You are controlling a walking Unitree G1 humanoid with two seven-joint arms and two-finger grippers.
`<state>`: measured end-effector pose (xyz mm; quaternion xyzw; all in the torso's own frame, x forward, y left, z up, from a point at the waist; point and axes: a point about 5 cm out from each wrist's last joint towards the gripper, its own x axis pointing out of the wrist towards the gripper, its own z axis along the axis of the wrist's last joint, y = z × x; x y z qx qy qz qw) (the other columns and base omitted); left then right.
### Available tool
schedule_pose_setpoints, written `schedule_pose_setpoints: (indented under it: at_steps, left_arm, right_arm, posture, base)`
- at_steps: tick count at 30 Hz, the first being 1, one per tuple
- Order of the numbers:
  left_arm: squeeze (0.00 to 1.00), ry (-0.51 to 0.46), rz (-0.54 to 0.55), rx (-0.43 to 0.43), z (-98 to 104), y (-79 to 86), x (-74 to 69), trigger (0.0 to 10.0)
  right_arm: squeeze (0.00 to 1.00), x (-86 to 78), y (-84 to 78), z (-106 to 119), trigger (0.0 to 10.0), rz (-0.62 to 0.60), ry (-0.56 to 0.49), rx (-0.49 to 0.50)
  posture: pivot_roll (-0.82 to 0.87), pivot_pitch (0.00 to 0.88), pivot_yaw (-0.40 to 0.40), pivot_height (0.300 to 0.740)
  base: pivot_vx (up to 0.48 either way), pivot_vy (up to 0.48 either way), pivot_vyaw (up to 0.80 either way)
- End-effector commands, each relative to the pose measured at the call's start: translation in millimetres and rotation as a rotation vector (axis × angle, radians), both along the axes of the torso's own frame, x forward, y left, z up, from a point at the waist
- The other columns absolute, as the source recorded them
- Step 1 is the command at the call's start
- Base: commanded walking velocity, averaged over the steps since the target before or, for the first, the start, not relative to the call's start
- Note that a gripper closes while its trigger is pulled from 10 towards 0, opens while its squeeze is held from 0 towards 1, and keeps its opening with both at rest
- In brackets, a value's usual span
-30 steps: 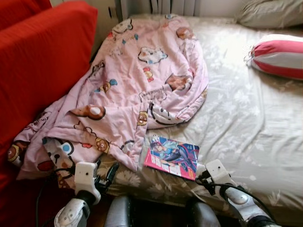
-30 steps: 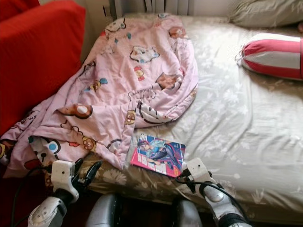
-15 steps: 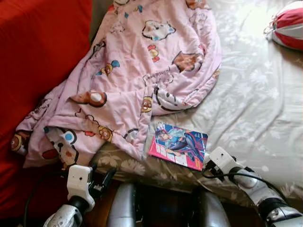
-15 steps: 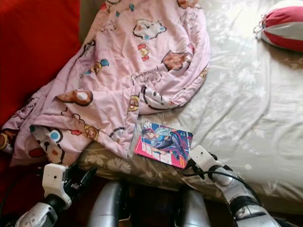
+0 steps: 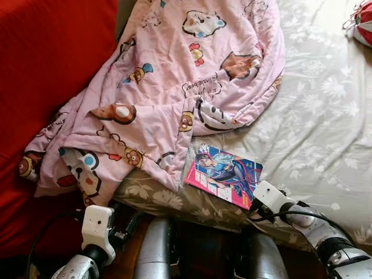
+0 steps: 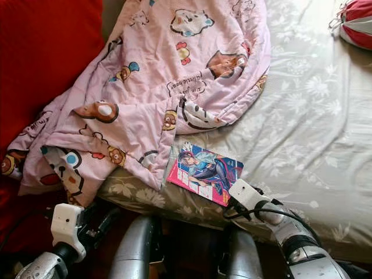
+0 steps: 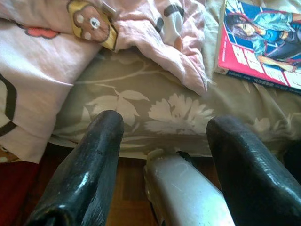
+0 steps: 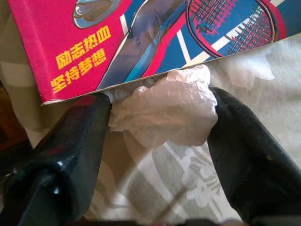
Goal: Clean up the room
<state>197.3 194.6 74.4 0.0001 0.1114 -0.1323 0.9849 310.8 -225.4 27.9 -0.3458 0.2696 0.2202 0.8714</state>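
- The right gripper (image 8: 155,155) is resting at the bed's near edge, its fingers spread wide around a crumpled clear plastic wad (image 8: 164,110), not yet pinching it.
- The left gripper (image 7: 164,155) is hovering open beside the mattress edge.
- The wad is touching a glossy pink-and-blue comic book (image 5: 224,175) on the beige floral bedsheet (image 5: 314,133).
- A pink cartoon-print blanket (image 5: 174,81) is lying beyond, against a red sofa (image 5: 46,70).

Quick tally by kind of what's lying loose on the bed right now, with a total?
Blankets: 1, pink cartoon blanket
Books: 1, comic book
Crumpled wrappers: 1, clear plastic wad between the right hand fingers
Cushions: 1, red-and-white cushion, partly out of frame
Total: 4
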Motion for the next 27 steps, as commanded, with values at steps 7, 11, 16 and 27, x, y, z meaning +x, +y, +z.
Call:
schedule_pose_setpoints:
  at_steps: [7,11,16,27]
  left_arm:
    - [0.0,0.042,0.005,0.02,-4.7,2.9,-6.8,10.0]
    - [0.0,0.042,-0.007,0.031,-5.1,1.3,-6.4,10.0]
    - [0.0,0.041,-0.015,0.034,-5.4,-1.3,-5.4,10.0]
    - [0.0,0.032,-0.021,0.042,-5.8,-2.4,1.7,10.0]
  right_arm:
    - [0.0,-7.2,2.5,-10.1,0.0,-0.007,0.031,-0.013]
    - [0.0,-6.9,3.9,-9.8,0.0,-0.007,0.017,-0.007]
    - [0.0,-6.2,5.3,-9.3,0.0,-0.014,0.003,0.004]
    - [0.0,-6.5,6.9,-10.5,0.0,-0.067,-0.017,0.047]
  posture:
    - [0.28,0.351,0.105,0.626]
    - [0.27,0.351,0.104,0.626]
    - [0.27,0.35,0.103,0.626]
    - [0.25,0.327,0.098,0.626]
  base:
    - [0.0,0.0,0.0]
    - [0.0,0.0,0.0]
    - [0.0,0.0,0.0]
    - [0.0,0.0,0.0]
